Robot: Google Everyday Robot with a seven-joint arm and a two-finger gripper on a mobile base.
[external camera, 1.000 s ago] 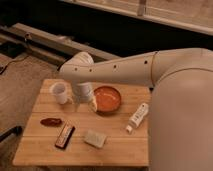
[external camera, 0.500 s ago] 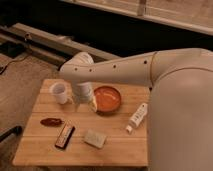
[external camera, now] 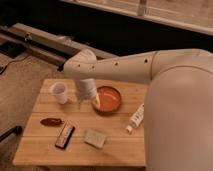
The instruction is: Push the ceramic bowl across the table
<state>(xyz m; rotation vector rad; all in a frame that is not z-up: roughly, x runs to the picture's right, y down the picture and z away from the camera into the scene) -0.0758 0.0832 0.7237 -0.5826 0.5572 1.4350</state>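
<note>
ceramic bowl (external camera: pixel 112 97), gripper (external camera: pixel 95 103) in the air, higher than rim

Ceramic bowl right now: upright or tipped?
Upright: the ceramic bowl sits flat on the table, opening facing up, inside visible. The end effector is in the air, higher than its rim.

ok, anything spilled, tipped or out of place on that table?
Nothing stands out. Bowl and cup sit upright on the table, with no spill visible. Gripper is in the air, higher than the bowl's rim. Only the tube lies on its side, near the right edge.
</note>
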